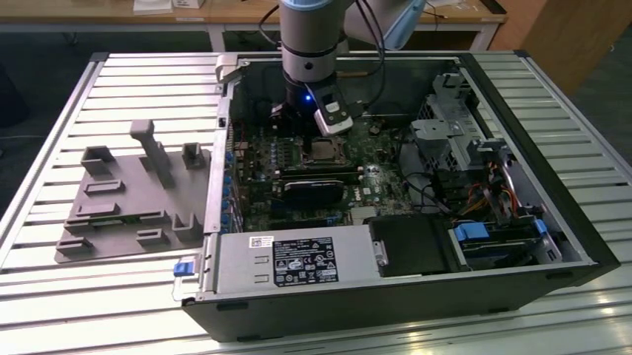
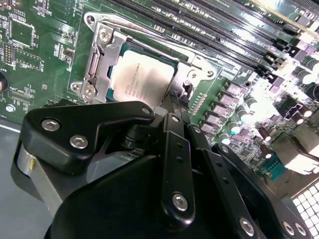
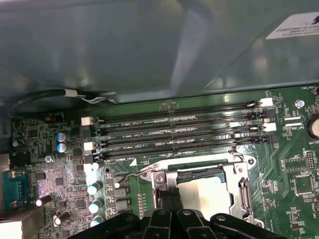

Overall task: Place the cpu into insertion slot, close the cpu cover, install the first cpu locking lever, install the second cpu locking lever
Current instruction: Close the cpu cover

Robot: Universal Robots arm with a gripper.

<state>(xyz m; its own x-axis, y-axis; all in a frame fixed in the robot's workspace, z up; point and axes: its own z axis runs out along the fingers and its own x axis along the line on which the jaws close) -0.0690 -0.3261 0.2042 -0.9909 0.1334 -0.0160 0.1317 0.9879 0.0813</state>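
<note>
The claw [image 2: 178,97] is seen clenched, its fingertips [image 3: 170,197] drawn together with nothing discernible between them. It is positioned at one edge of the cover [image 2: 98,59], whether touching it cannot be told. The cpu [image 2: 142,74] is seated in the socket, its pale metal top exposed through the cover's window. The cover [image 3: 244,185] is laid flat around it. A bent wire lever end [image 3: 131,176] is noted just beside the socket corner; whether it is latched cannot be told. Memory slots [image 3: 174,132] are found next to the socket. In the exterior view the arm [image 1: 311,44] is lowered into the open case [image 1: 395,296], above the cpu [image 1: 321,150]. A grey fixture [image 1: 129,200] is recorded on the table [image 1: 99,74], to the exterior view's left of the case.
</note>
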